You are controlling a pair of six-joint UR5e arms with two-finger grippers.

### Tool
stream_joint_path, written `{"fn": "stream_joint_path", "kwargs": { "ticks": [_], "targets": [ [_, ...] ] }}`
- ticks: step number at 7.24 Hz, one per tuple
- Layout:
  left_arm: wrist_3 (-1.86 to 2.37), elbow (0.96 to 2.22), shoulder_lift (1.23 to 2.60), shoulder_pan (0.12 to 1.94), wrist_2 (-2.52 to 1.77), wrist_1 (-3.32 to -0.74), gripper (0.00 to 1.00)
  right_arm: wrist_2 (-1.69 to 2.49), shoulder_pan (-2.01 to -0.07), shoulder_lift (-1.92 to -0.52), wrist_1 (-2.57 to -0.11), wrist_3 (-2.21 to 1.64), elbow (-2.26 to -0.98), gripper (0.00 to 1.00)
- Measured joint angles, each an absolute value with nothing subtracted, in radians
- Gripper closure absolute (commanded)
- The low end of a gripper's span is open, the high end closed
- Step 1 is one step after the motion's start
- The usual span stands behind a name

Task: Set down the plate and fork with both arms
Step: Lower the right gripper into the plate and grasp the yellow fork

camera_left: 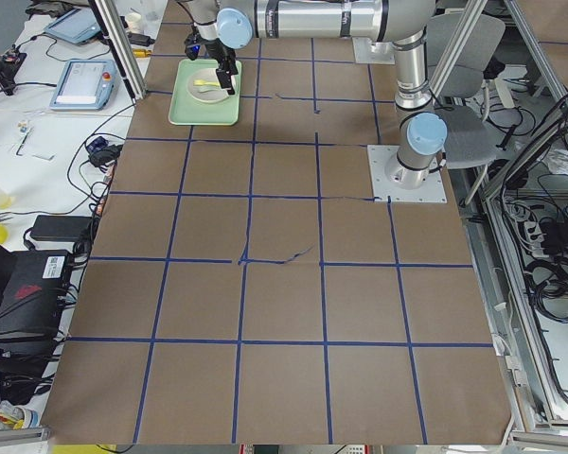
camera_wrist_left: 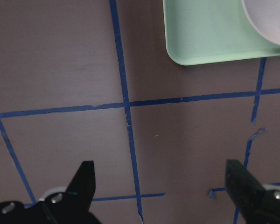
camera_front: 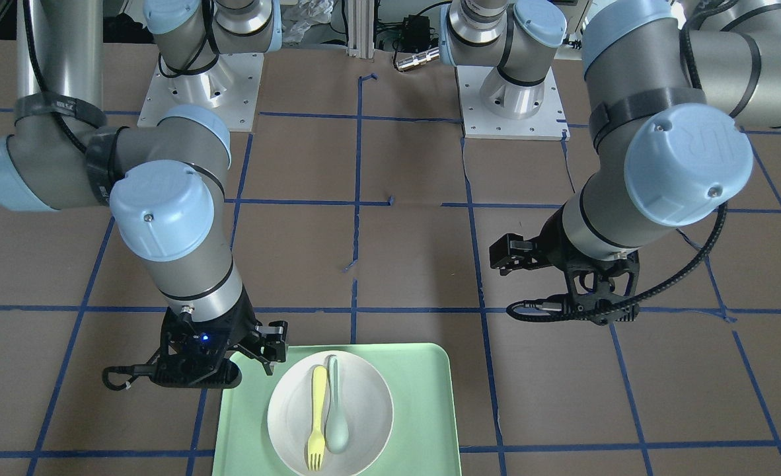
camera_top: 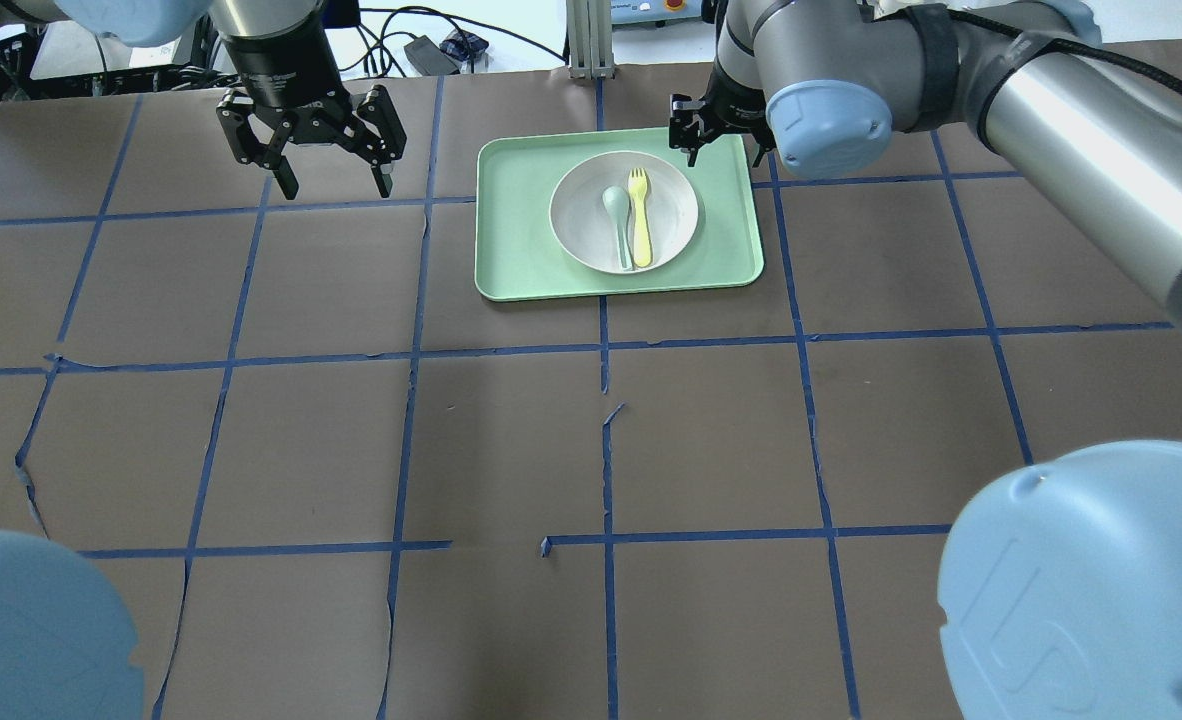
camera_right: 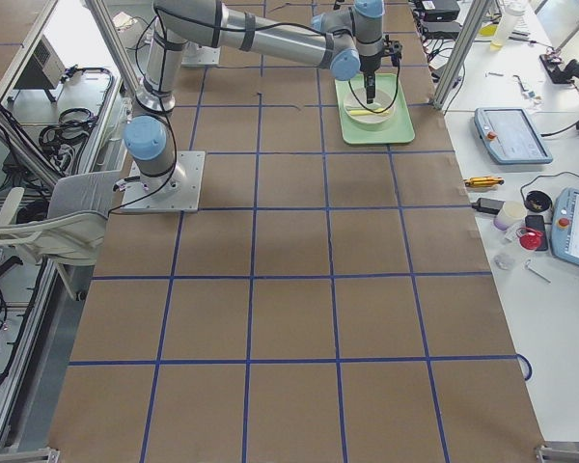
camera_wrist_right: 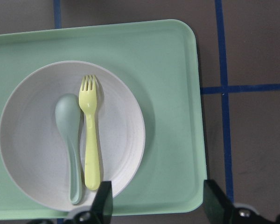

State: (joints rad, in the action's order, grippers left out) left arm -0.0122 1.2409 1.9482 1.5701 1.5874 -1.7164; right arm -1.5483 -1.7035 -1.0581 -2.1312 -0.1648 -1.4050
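Note:
The white plate (camera_top: 673, 222) lies in the mint-green tray (camera_top: 516, 230) at the far middle of the table. The pale-yellow fork (camera_top: 640, 215) lies in the plate beside a grey-green spoon (camera_top: 618, 215). My right gripper (camera_top: 719, 150) is open and empty, above the tray's far right corner, apart from the plate. Its wrist view shows the fork (camera_wrist_right: 91, 140), the plate (camera_wrist_right: 123, 135) and the open gripper (camera_wrist_right: 158, 205). My left gripper (camera_top: 326, 175) is open and empty above the bare table, left of the tray. The left wrist view shows the open left gripper (camera_wrist_left: 163, 186) and the tray's corner (camera_wrist_left: 210, 32).
Brown paper with a grid of blue tape covers the table (camera_top: 601, 450). In the front view the tray (camera_front: 423, 410) sits at the bottom edge, the right gripper (camera_front: 261, 350) at its corner and the left gripper (camera_front: 516, 258) further off. Both arm bases stand at the robot's side.

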Motion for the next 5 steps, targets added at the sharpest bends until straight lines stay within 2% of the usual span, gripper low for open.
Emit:
{"fn": "stream_joint_path", "kwargs": {
  "ticks": [2,5],
  "targets": [
    [-0.01,1.311,1.912,1.563,1.592,-1.666,0.0,-1.537,-1.726,-0.966,-2.167,-0.164,-1.366,0.52],
    [-0.013,1.378,1.883,1.562,1.594,-1.612,0.0,-1.533,-1.753,-0.893,-2.178,-0.167,-1.344,0.52]
  ]
}}
